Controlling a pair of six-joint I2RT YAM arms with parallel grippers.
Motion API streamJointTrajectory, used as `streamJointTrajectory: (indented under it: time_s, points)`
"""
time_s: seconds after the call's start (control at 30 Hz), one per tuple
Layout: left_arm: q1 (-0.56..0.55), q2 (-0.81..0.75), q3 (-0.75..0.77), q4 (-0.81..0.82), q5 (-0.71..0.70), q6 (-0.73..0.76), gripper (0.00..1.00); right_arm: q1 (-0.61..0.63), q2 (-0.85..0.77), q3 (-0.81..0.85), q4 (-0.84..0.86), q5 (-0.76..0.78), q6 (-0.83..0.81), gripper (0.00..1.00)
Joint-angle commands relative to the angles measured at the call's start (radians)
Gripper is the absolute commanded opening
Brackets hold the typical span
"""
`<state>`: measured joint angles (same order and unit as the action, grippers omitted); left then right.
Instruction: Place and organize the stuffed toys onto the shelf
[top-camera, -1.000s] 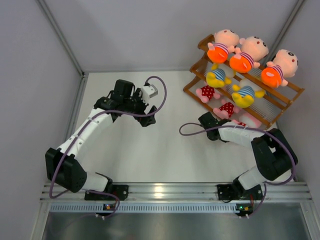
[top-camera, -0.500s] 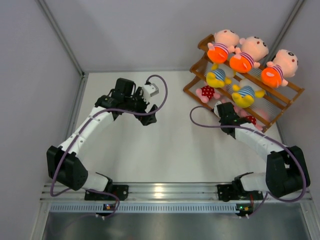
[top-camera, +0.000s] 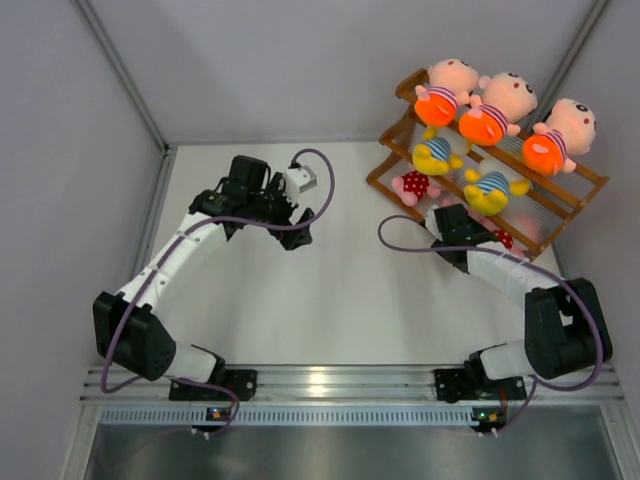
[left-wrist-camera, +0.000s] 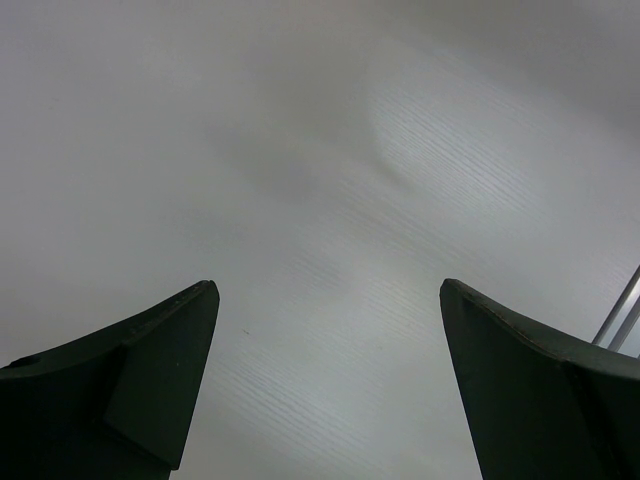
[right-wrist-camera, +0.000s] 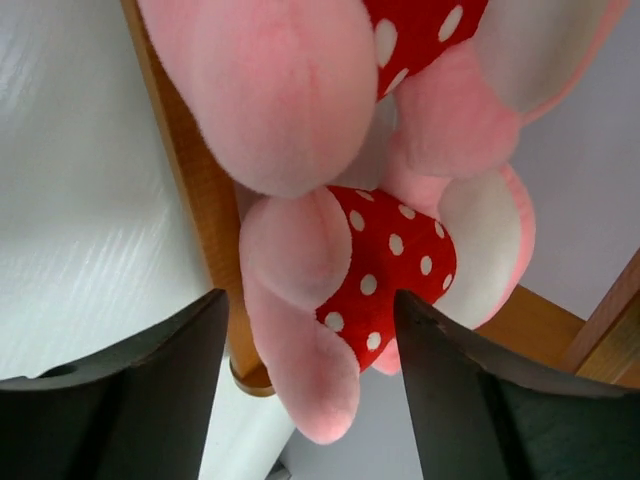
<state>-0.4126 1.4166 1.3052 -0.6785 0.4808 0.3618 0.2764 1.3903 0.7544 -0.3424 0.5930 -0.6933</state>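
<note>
By wooden shelf (right-wrist-camera: 190, 200), fuzzy pink doll (right-wrist-camera: 385, 255); right end effector (right-wrist-camera: 308, 296), left end effector (left-wrist-camera: 327, 286) released.

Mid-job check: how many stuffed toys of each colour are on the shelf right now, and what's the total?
Peach-headed dolls: 3, top tier
Yellow dolls: 2, middle tier
Pink polka-dot dolls: 3, lowest tier; two sit at the right gripper, one mostly hidden from above
Total: 8, all on the shelf
</note>
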Motion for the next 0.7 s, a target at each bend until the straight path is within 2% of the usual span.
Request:
streamJointTrajectory:
  time_s: [0.0,0.17,0.33,0.53,0.6,0.63,0.67]
  points:
    - [0.006,-0.002,0.034,0.007,0.002,0.014,0.98,0.036,-0.052,0.046,-0.032,0.002,0.018,0.69]
    - [0.006,-0.024,0.029,0.007,-0.004,0.0,0.98,0.133,-0.132,0.066,-0.142,0.021,0.084,0.83]
    - [0.006,-0.07,-0.006,0.005,-0.028,-0.011,0.98,0.289,-0.217,0.121,-0.269,0.056,0.182,0.88]
    - [0.008,-0.172,-0.07,-0.033,-0.192,0.031,0.98,0.313,-0.304,0.21,-0.493,0.022,0.509,0.9]
    - [0.009,-0.206,-0.107,-0.042,-0.261,0.046,0.98,0.311,-0.344,0.229,-0.541,0.004,0.564,0.9]
    - [0.009,-0.217,-0.121,-0.052,-0.286,0.046,0.98,0.311,-0.35,0.267,-0.613,0.023,0.64,0.94]
    - [0.009,-0.223,-0.141,-0.056,-0.304,0.052,0.98,0.311,-0.361,0.278,-0.624,0.043,0.646,0.99]
